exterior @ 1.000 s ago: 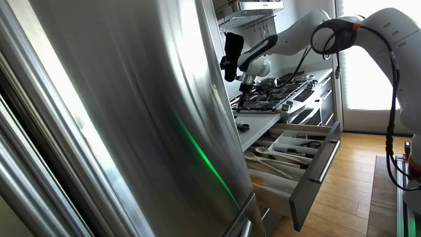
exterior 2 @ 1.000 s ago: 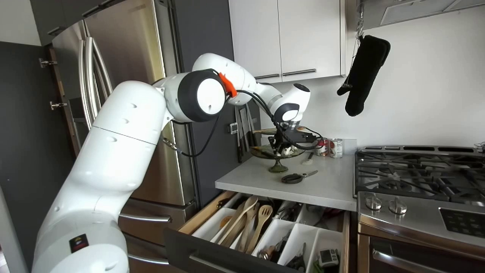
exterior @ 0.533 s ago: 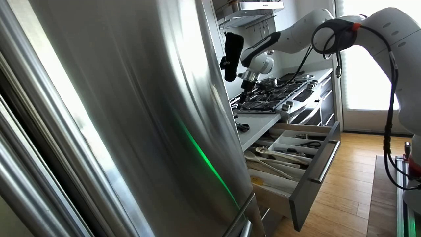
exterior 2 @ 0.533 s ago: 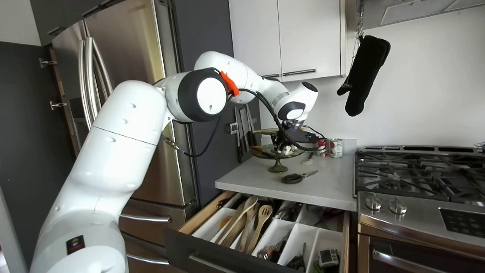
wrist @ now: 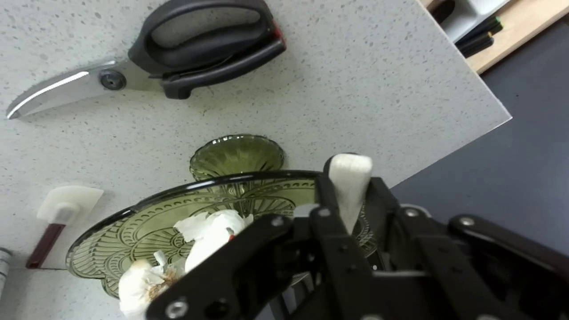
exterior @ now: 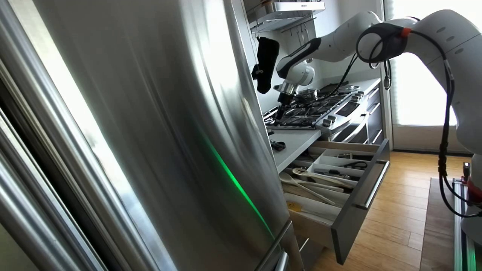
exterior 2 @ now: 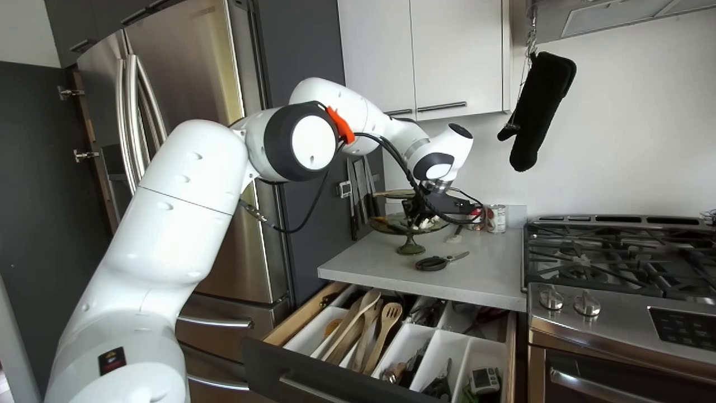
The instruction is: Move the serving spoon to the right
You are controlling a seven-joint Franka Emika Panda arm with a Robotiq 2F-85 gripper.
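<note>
The gripper (wrist: 351, 184) is at the green cake stand (wrist: 129, 235), jaws narrow, pinching what looks like the serving spoon's pale handle (wrist: 351, 175), the rest hidden! Garlic (wrist: 209, 242) sits on the stand, scissors (wrist: 178, 58) nearby.

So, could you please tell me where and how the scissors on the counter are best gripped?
I'd take the scissors by the dark handles, probably from above and from the drawer side, closing across the handles. They lie flat on the counter, the handles are far bulkier than the slim blades, and in an exterior view the cake stand stands behind them.
</note>
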